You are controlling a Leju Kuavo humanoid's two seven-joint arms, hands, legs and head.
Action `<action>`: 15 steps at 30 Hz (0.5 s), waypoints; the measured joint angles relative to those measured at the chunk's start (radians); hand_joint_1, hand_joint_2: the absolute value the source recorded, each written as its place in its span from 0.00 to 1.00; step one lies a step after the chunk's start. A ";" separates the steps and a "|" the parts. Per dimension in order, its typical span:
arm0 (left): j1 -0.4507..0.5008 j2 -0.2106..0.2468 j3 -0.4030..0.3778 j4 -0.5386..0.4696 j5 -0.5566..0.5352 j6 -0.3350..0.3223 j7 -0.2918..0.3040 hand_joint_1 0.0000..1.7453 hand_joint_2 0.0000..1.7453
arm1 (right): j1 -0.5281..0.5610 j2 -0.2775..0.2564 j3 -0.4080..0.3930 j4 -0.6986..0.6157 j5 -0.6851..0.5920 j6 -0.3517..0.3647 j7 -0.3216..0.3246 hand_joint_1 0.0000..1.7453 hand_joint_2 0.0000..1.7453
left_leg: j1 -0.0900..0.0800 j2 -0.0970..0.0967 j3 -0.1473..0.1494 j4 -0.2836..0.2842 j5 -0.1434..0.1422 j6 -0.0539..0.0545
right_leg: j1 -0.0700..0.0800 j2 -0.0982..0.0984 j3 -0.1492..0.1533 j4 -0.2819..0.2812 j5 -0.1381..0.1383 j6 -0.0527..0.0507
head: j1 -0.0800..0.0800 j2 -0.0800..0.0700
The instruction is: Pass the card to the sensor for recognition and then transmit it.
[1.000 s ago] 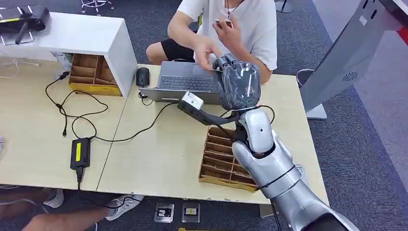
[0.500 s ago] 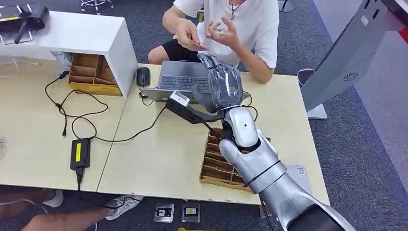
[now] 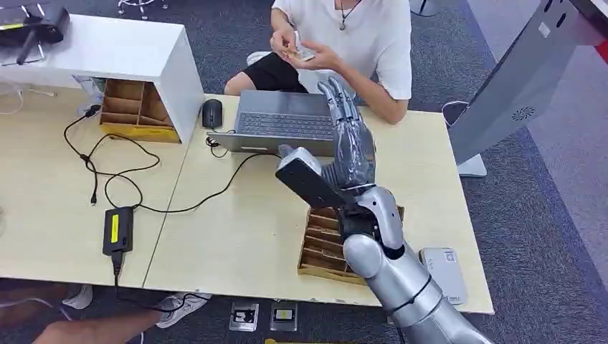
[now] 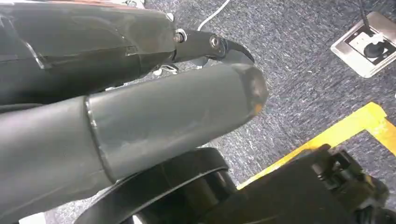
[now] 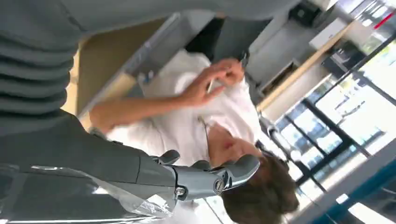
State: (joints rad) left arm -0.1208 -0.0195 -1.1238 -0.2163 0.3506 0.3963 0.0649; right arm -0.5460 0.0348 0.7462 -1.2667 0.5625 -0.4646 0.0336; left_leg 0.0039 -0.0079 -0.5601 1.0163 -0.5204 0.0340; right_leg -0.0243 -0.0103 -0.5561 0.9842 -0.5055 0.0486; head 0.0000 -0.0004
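1 right hand (image 3: 350, 147) empty, person (image 3: 351, 36) holding card (image 3: 300, 51)

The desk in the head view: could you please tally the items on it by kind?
Cardboard divider trays: 2
Laptops: 1
Mice: 1
Power adapters: 1
Small grey boxes: 1
White shelves: 1
Total: 7

I can't make out the card (image 3: 301, 51) in the person's hands (image 3: 310, 51); it's too small. My right hand (image 3: 349, 147) hides part of the laptop (image 3: 276, 125) at the tabletop's far edge, and my forearm covers the cardboard tray (image 3: 323, 240).
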 joint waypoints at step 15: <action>0.017 0.012 0.005 0.006 0.018 0.000 -0.014 0.00 0.00 | 0.260 -0.102 -0.053 -0.403 -0.356 0.076 -0.125 0.00 0.00 | 0.000 0.005 0.001 0.000 -0.005 0.000 | 0.001 0.000 0.000 0.000 -0.003 -0.004 | 0.000 0.000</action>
State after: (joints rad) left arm -0.1038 -0.0076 -1.1192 -0.2102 0.3681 0.3967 0.0504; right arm -0.2862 -0.0671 0.6932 -1.6700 0.2066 -0.3888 -0.0919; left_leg 0.0040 -0.0032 -0.5591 1.0161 -0.5254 0.0339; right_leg -0.0236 -0.0101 -0.5560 0.9844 -0.5086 0.0443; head -0.0004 0.0000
